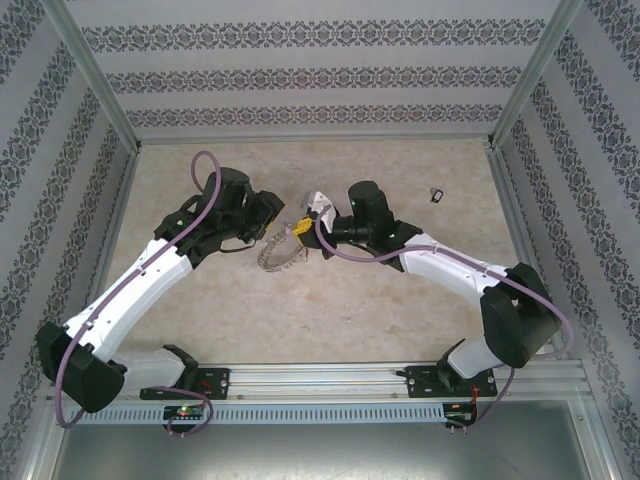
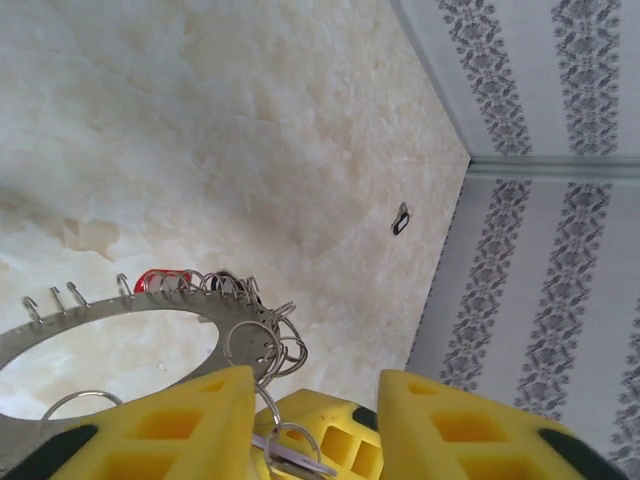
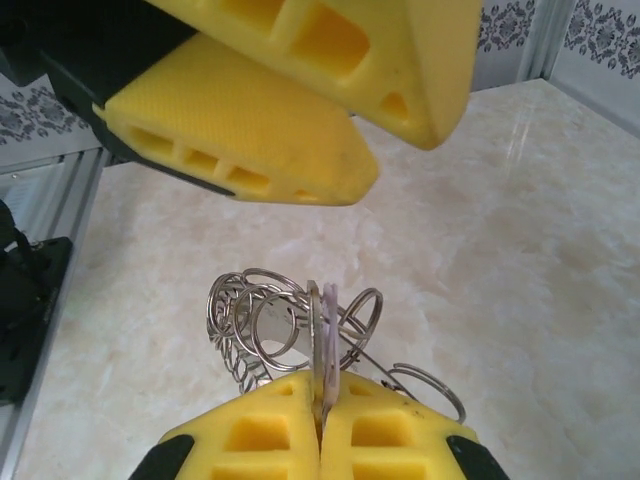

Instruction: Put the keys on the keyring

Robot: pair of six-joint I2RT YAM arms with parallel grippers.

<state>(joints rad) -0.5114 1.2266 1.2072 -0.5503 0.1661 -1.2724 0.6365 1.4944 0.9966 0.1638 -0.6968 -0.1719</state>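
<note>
Keyring [image 3: 322, 318] first: who has hold of it?
— The right gripper [image 3: 322, 392]. Its two yellow fingers are pressed together on thin flat pieces that hang from the ring's wire loops and stand edge-on between the tips.

And what sits round that grip?
— The keyring's small silvery wire loops, bunched on both sides of the grip. Most are to its left, and one lies out to the right by the fingertip.

What about the left gripper [image 2: 315, 382]?
— Its jaws stand partly apart. From its own camera, the right gripper's yellow tip shows in the gap between its fingers [image 2: 190, 430], and I see nothing clamped in them. The keyring's flat band curves away just beside one finger, fringed with small wire loops along its outer edge. A red bit [image 2: 165, 279] shows among them.

How close are the two grippers?
— Very near, nose to nose. From the right wrist, the left gripper's fingers hang just above the wire loops, apart from them.

And from overhead?
— The keyring shows as a pale arc between the two wrists, over the middle of the marbled table [image 1: 400, 310]. Whether it touches the table I cannot tell.

Anything else?
— A small dark piece [image 1: 436, 194] lies on the table well apart, toward the right wall.
</note>
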